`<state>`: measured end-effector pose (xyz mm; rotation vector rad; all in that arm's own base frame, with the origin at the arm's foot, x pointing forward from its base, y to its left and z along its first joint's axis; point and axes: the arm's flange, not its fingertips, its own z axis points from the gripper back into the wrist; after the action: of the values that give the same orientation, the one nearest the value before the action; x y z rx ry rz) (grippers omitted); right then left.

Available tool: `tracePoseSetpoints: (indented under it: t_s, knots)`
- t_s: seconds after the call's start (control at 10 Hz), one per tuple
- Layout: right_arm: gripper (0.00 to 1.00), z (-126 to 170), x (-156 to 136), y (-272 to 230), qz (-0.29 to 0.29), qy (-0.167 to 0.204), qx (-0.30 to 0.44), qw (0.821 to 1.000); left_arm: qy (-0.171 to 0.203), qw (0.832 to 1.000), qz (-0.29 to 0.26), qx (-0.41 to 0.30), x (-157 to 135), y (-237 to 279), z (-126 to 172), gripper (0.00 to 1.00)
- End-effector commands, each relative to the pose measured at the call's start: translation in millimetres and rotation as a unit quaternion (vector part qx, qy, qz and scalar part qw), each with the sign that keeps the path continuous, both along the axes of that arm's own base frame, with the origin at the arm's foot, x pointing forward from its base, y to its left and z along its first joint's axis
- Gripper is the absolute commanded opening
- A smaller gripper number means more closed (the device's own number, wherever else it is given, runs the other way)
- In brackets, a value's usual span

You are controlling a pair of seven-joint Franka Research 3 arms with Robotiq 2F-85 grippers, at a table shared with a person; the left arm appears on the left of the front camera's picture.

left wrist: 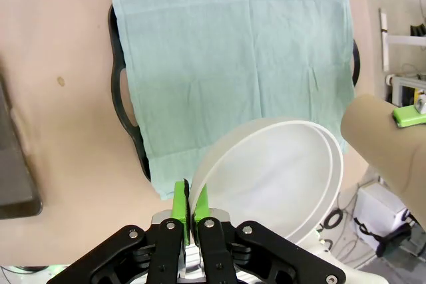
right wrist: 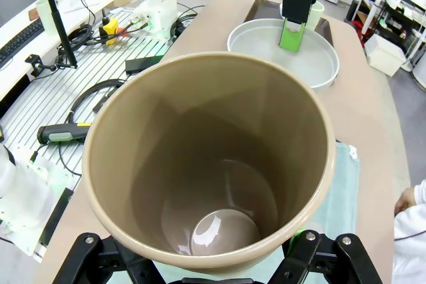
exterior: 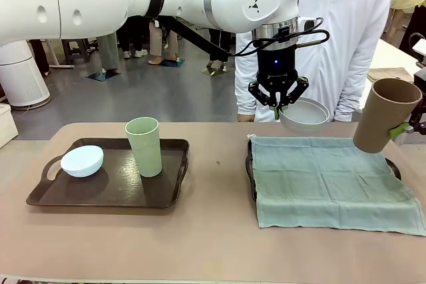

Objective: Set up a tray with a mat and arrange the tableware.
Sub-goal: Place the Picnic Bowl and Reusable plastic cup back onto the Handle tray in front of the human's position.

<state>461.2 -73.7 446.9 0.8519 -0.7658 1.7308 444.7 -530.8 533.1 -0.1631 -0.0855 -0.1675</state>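
Your right claw (exterior: 399,131), cut off at the front view's right edge, clamps the tilted brown cup (exterior: 386,114) over the mat's (exterior: 333,181) far right corner. Your left claw (exterior: 277,108) pinches the white bowl's (exterior: 306,114) rim above the mat's far edge. The mat hides most of its tray (exterior: 250,171). The blue bowl (exterior: 82,161) and green cup (exterior: 144,146) stand on the left tray (exterior: 113,194).

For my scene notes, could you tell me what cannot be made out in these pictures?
Right gripper: cut off by the front view's right edge; in its wrist view the brown tumbler hides its fingertips.
Right tray: mostly under the mat, front and left wrist views.
Left tray: cut off by the left wrist view's left edge.
White bowl: rim partly behind the left gripper, front view.
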Motion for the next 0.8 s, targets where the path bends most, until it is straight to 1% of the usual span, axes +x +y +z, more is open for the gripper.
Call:
tracePoseSetpoints:
  t_s: [0.0,0.4,0.5,0.7]
  knots:
    - [0.81,2.0,2.8,0.8,-0.005,0.003,-0.005,1.000,-0.002,1.000,-0.002,-0.008,2.0,-0.4,4.4,0.00]
    - [0.81,2.0,2.8,0.8,-0.005,0.003,-0.005,1.000,-0.002,1.000,-0.002,-0.008,2.0,-0.4,4.4,0.00]
    - [0.85,0.0,0.0,0.0,0.000,0.000,0.000,1.000,0.000,1.000,0.000,0.000,0.0,0.0,0.0,0.04]
    - [0.85,-30.9,19.8,-4.5,0.040,0.009,0.035,0.999,0.001,1.000,-0.024,0.008,16.1,9.0,-34.3,0.04]
